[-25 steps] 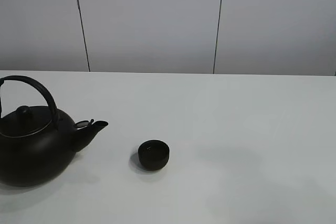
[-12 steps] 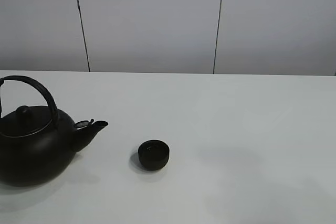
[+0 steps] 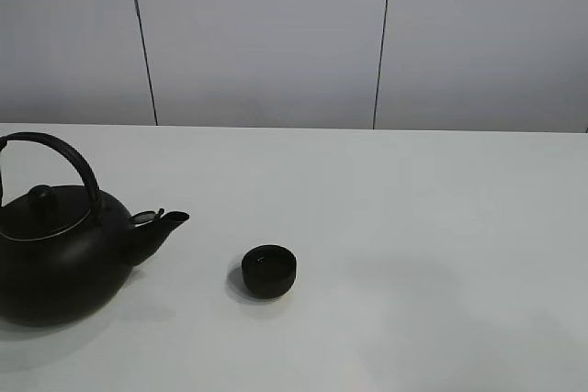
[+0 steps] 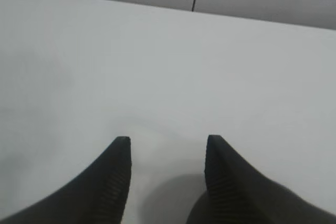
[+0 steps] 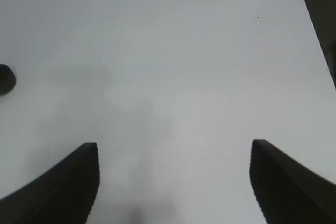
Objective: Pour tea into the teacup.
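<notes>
Here, the pouring has not begun; no tea shows anywhere in the air, and what the cup holds cannot be told from its dark inside. A small round matte-black teacup (image 3: pixel 269 271) stands upright on the white table (image 3: pixel 432 227), near the middle of the high view; well to its left stands a big round black kettle (image 3: pixel 64 250) with an arched handle, its spout (image 3: pixel 165 225) aimed toward the cup but apart from it. Neither arm appears in the high view. The left gripper (image 4: pixel 167 169) hangs over bare table with its jaws parted and nothing between them; the right gripper (image 5: pixel 174 174) is spread wider, also empty, with the teacup (image 5: pixel 6 78) just showing at the edge of its wrist view. Everything is left to do — take the kettle by its handle, lift, tilt the spout over the cup. Compared with a second earlier, kettle and cup sit in the same places; nothing visible has shifted.
</notes>
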### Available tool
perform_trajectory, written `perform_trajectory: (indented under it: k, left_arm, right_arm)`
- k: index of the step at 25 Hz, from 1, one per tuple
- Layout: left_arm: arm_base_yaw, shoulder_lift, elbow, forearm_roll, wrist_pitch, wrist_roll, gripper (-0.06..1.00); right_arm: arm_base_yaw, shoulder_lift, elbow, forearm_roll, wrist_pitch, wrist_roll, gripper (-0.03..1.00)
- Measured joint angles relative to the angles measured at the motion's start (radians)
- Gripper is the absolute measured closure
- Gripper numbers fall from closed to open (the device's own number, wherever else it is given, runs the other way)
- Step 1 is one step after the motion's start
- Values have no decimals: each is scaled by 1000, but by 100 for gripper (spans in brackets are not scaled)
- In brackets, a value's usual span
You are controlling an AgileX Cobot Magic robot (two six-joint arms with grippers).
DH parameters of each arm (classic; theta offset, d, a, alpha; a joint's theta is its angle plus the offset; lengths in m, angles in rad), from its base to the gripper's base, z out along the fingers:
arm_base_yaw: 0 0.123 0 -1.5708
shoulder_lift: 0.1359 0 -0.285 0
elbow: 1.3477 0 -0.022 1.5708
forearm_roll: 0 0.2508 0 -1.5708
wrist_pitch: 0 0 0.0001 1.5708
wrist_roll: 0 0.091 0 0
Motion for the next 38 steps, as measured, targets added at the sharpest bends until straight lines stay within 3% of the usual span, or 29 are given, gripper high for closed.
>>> perform_trajectory:
  k: [4,11,13,20,25,29,33,38]
  left_arm:
    - [72,-11,-127,-18,136,38,62]
    - [339,-11,-227,-162,270,283,62]
    - [379,-21,-250,-222,309,345,62]
    - [345,-264,-358,-337,566,489,62]
    - [280,-574,-461,-392,816,515,62]
    - [273,-833,-477,-407,998,531,62]
    - [273,-1036,-405,-411,1149,532,62]
    - [273,-1226,-194,-398,1189,500,62]
  right_arm:
    - [0,0,0,0,0,0,42]
    - [0,0,0,0,0,0,42]
    - [0,0,0,0,0,0,42]
    - [0,0,0,0,0,0,42]
    - [0,0,0,0,1,0,42]
    - [0,0,0,0,0,0,42]
    - [0,0,0,0,0,0,42]
    - [0,0,0,0,0,0,42]
